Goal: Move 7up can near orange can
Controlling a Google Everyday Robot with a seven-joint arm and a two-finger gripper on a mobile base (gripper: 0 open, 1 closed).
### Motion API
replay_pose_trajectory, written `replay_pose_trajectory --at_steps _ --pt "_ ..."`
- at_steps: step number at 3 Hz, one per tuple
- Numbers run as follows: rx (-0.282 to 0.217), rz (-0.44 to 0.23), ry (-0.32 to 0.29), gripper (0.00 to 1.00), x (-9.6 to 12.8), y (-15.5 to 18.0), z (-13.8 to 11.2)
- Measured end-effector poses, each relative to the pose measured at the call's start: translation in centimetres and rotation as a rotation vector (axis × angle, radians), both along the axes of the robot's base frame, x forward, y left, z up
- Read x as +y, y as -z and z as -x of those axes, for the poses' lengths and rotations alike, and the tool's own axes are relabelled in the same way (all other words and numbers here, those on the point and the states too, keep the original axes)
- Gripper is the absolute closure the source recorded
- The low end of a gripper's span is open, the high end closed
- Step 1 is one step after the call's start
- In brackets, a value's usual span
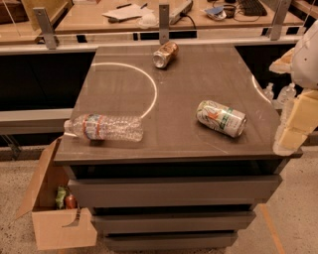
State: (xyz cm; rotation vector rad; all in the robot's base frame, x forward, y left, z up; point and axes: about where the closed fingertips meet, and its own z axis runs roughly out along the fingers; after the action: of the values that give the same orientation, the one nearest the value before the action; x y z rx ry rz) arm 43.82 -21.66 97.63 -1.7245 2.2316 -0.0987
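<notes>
The 7up can (pixel 221 118) lies on its side on the right part of the grey table top (pixel 189 79), its silver end toward the front right. The orange can (pixel 165 54) lies on its side near the table's back edge, well apart from the 7up can. My gripper (pixel 294 130) hangs at the right edge of the view, beside the table's right front corner, to the right of the 7up can and not touching it. It holds nothing that I can see.
A clear plastic water bottle (pixel 104 128) lies on its side at the table's front left. An open cardboard box (pixel 54 208) stands on the floor at the left. Water bottles (pixel 278 94) stand low to the right. A desk with papers (pixel 124 12) is behind.
</notes>
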Motion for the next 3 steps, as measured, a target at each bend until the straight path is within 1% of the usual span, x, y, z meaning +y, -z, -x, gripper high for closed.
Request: replay_pose_trajectory --at_steps 1,2,3 --pt "0.0 0.0 0.0 0.0 0.0 0.0 0.0" --pt "-0.034 -0.05 0.026 0.0 -0.1 0.7 -1.0" --pt "-0.093 -0.164 0.098 0.0 -1.1 2.0 -3.1"
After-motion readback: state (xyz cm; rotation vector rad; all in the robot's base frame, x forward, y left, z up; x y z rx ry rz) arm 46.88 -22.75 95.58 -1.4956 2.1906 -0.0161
